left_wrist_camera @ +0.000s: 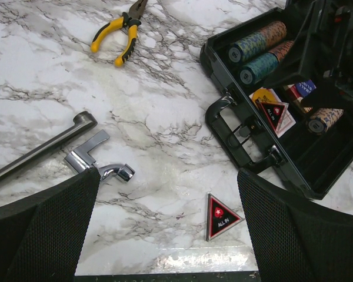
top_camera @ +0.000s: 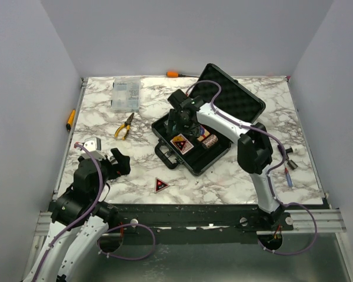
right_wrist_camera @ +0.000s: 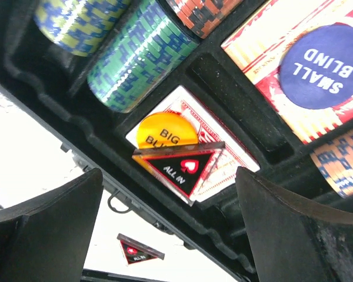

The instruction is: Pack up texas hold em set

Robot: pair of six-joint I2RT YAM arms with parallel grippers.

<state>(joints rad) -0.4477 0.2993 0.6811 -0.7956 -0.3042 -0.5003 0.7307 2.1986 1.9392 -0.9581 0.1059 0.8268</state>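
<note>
Black briefcase (top_camera: 215, 157) is sitting open mid-table, foam lid (top_camera: 235, 100) leaning back, handle facing the arms. Inside we are seeing chip stacks (right_wrist_camera: 141, 59) lying in their slots, a red-backed card deck (right_wrist_camera: 223, 158) with the yellow big blind button (right_wrist_camera: 159, 130) on it, and a blue small blind button (right_wrist_camera: 320, 67) lying on a red-patterned pack in the next compartment. One all-in triangle (right_wrist_camera: 179, 167) is resting tilted on that deck, touching neither finger. The right gripper (right_wrist_camera: 167, 182) is hovering just over it with jaws standing wide, holding nothing. A second all-in triangle (top_camera: 160, 185) is lying flat on the marble table (top_camera: 223, 182) near the front edge, outside the case. The left gripper (left_wrist_camera: 167, 176) is hanging high at the near left, also wide and empty, with that loose triangle just ahead of it. We are judging the step as placing triangles into the case, one in, one left. Next move is probably calling for an arm dropping over the loose triangle and pinching its edges, tricky since it is lying flat, then closing the lid. Yellow-handled pliers (top_camera: 125, 126) and clear organiser box (top_camera: 125, 95) are sitting off left, apart from the case.
</note>
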